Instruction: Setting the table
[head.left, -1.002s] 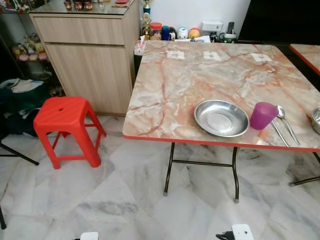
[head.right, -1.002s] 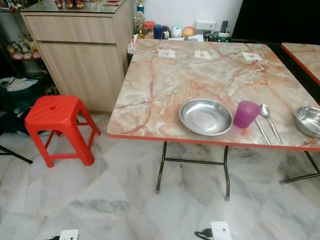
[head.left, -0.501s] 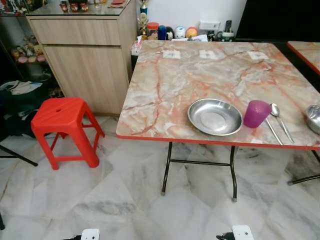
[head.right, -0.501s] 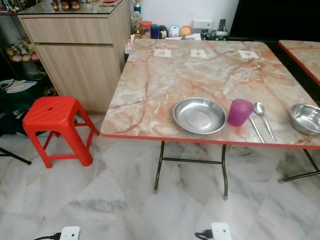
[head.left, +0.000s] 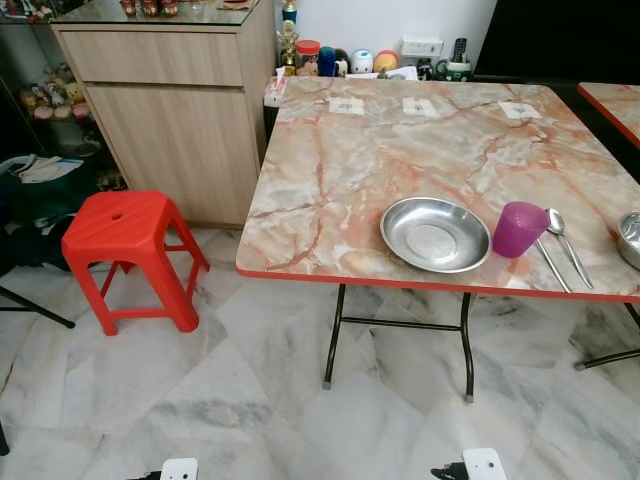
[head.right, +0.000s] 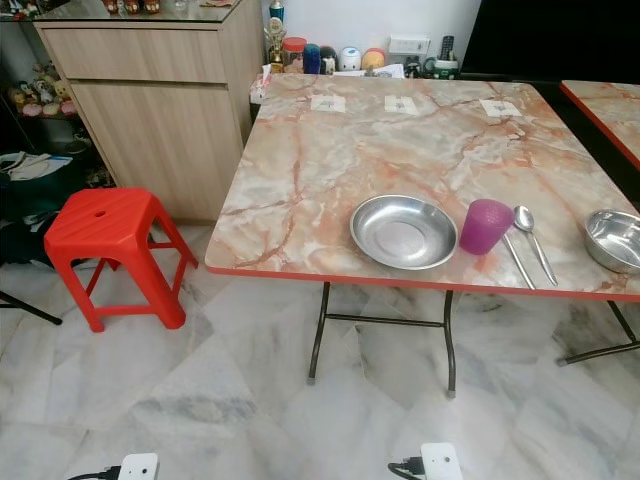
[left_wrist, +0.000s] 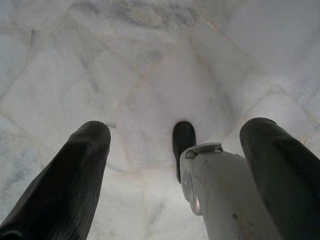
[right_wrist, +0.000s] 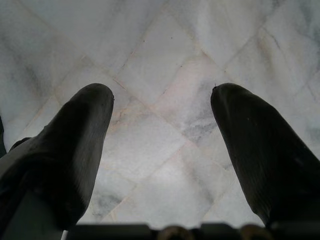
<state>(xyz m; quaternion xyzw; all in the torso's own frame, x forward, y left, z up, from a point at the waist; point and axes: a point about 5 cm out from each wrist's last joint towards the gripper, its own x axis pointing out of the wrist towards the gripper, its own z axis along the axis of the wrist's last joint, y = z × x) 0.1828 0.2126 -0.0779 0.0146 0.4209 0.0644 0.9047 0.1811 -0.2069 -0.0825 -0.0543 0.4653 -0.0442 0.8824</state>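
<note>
A marble-patterned folding table (head.left: 330, 200) with a red edge stands before me. Near its front edge lies a round steel plate (head.left: 435, 234). To the plate's right stands a purple cup (head.left: 520, 229), then a spoon (head.left: 557, 222) beside a thin utensil (head.left: 552, 265). A steel bowl (head.right: 614, 238) sits at the far right of the table. My left gripper (left_wrist: 177, 129) hangs open over the marble floor, beside my own white leg (left_wrist: 220, 190). My right gripper (right_wrist: 163, 95) also hangs open above the floor tiles, holding nothing.
A red plastic stool (head.left: 125, 235) stands left of the table, in front of a wooden cabinet (head.left: 170, 100). Jars and small items (head.left: 330, 62) line the wall behind the table. A second table (head.left: 615, 100) is at the right. Clothes (head.left: 30, 170) lie far left.
The whole picture has shifted a little as the camera moved. Nothing on the table has moved.
</note>
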